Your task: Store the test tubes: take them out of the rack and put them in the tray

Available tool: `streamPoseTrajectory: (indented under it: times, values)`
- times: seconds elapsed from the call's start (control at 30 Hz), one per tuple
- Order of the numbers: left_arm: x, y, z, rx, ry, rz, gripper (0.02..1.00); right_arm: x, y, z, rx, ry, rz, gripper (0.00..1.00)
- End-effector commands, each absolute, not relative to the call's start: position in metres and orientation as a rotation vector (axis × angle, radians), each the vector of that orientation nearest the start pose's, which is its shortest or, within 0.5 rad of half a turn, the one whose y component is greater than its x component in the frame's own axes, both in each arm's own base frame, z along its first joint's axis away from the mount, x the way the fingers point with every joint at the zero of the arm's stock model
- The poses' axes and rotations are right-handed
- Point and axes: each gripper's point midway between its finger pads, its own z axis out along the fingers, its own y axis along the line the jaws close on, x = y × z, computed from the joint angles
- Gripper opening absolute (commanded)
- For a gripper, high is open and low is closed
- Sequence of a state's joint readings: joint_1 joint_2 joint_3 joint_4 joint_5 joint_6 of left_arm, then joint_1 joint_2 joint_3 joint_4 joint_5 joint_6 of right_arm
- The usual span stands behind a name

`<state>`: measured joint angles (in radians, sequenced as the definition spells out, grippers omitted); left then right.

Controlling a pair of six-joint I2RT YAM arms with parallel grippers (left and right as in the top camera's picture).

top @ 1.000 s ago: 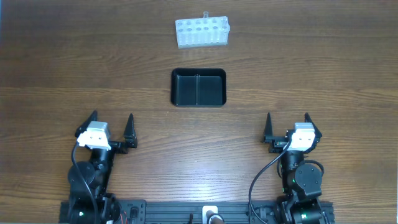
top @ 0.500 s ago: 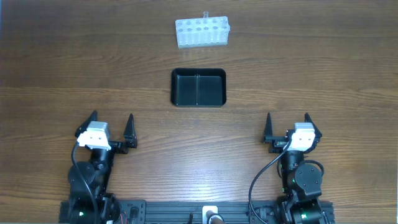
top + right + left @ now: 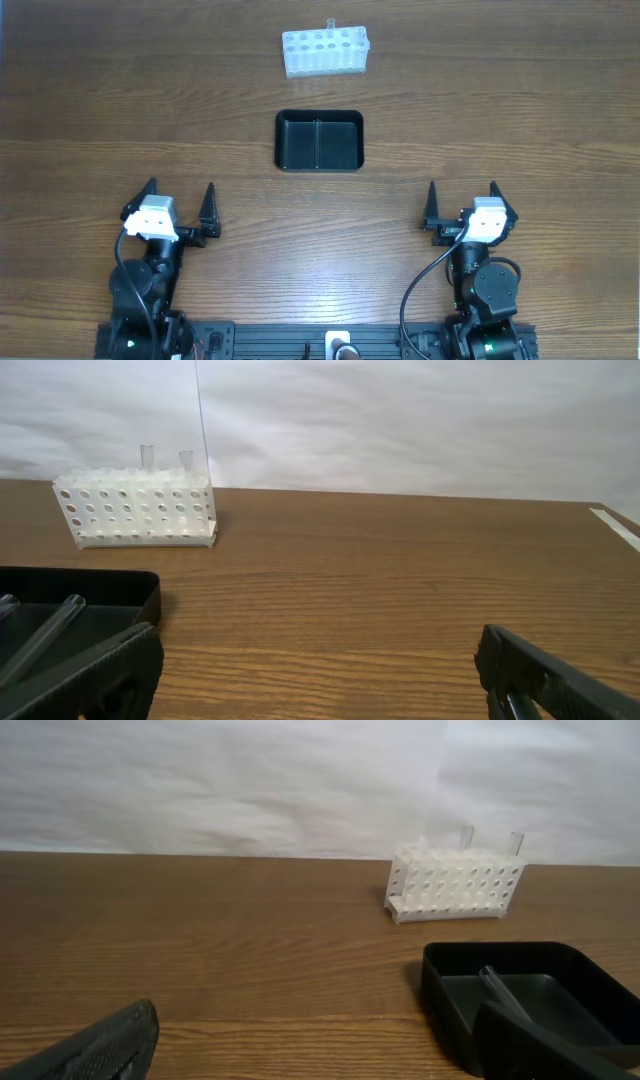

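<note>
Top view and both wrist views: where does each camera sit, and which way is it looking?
Top view: fixed above the table, looking straight down; both arms stand at its bottom edge, left end effector and right end effector open.
Left wrist view: on the left arm's wrist, looking low across the table at the rack and tray; its own fingers show.
Right wrist view: on the right arm's wrist, facing likewise; its fingers show.
Shared: all three see the rack and tray.
</note>
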<state>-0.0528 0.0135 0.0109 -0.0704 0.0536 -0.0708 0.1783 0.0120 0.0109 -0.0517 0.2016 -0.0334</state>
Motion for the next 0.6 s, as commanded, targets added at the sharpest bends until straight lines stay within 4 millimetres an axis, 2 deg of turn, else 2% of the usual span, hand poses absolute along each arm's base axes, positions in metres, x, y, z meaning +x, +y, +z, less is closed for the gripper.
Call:
streamPoseTrajectory:
  times: [0.03, 0.2, 0.4, 0.47, 0.5, 0.6]
  values:
    - [0.245, -0.023, 0.157, 0.04, 1.645, -0.136, 1.0, 0.246, 0.01, 0.159, -0.017, 1.636, -0.052, 0.993]
    - [0.245, -0.023, 0.157, 0.04, 1.645, -0.136, 1.0, 0.25, 0.011, 0.167, 0.003, 1.642, -0.032, 0.993]
    - [0.245, -0.023, 0.157, 0.04, 1.645, -0.136, 1.0, 0.275, 0.027, 0.195, -0.073, 1.667, -0.003, 0.993]
    - [0.245, -0.023, 0.157, 0.04, 1.645, -0.136, 1.0, 0.292, 0.034, 0.205, -0.096, 1.693, 0.016, 0.991]
    - [0.245, -0.023, 0.157, 0.04, 1.645, -0.136, 0.998, 0.311, 0.045, 0.212, -0.128, 1.722, 0.045, 0.993]
    - [0.245, -0.023, 0.157, 0.04, 1.645, -0.136, 0.998, 0.344, 0.069, 0.216, -0.197, 1.783, 0.107, 0.993]
